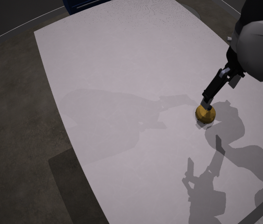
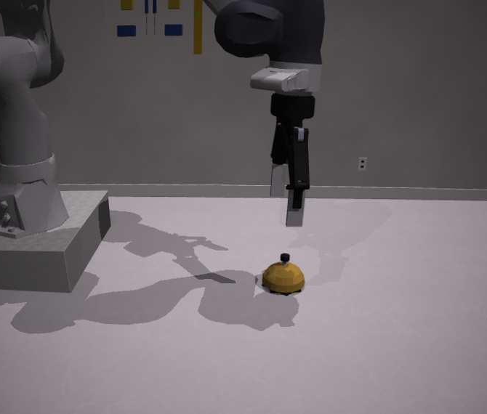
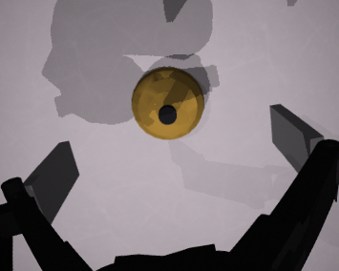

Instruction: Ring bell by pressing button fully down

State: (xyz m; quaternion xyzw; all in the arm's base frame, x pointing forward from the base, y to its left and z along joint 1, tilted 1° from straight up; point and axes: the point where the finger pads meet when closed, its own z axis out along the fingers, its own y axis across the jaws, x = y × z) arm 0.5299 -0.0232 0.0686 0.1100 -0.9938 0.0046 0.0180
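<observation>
The brass bell stands upright on the desk, right of the middle. It is likely light and ready to slide, so only its small black button should be pressed, straight down. The hand hangs above it, spread wide, holding and touching nothing.

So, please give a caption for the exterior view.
Open gripper hanging above the yellow bell, its black button untouched.

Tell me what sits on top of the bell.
A small black button stands on the yellow bell. The open gripper hangs above, apart from it. In the top view one of the fingers covers part of the dome.
</observation>
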